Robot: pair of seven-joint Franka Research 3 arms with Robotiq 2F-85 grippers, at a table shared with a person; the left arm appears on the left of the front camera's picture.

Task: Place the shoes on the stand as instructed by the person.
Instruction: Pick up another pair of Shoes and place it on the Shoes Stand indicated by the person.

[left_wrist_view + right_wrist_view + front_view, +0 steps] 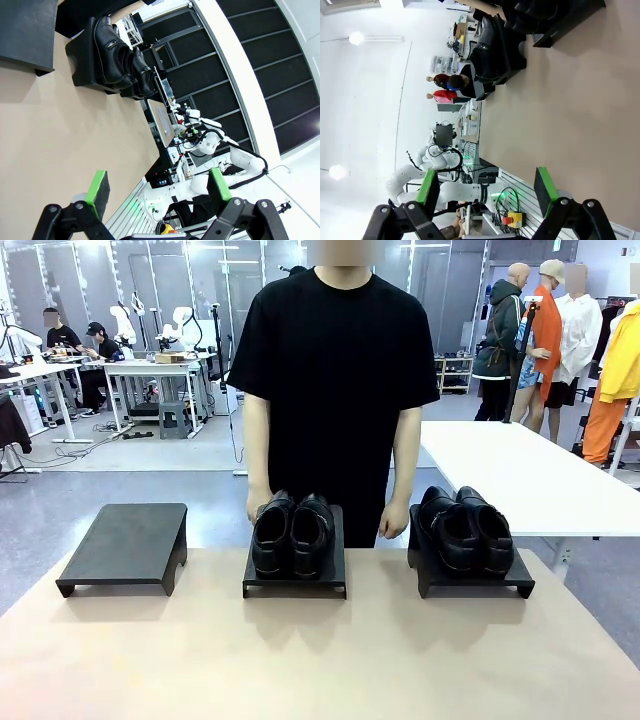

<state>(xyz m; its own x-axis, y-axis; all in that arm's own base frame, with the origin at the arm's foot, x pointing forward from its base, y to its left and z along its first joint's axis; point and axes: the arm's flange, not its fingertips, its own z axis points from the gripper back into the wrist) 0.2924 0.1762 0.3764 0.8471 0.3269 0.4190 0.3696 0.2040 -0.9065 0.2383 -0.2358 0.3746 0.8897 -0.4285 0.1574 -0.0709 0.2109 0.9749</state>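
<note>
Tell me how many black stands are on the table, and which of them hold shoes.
3. The left stand is bare. The middle stand holds one pair of shoes, and the right stand holds the other pair.

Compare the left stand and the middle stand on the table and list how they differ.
The left stand is bare on top; the middle stand carries a pair of black shoes. The left stand looks wider than the middle stand. The person's hand hangs just behind the middle stand, none by the left. Both are low black platforms.
</note>
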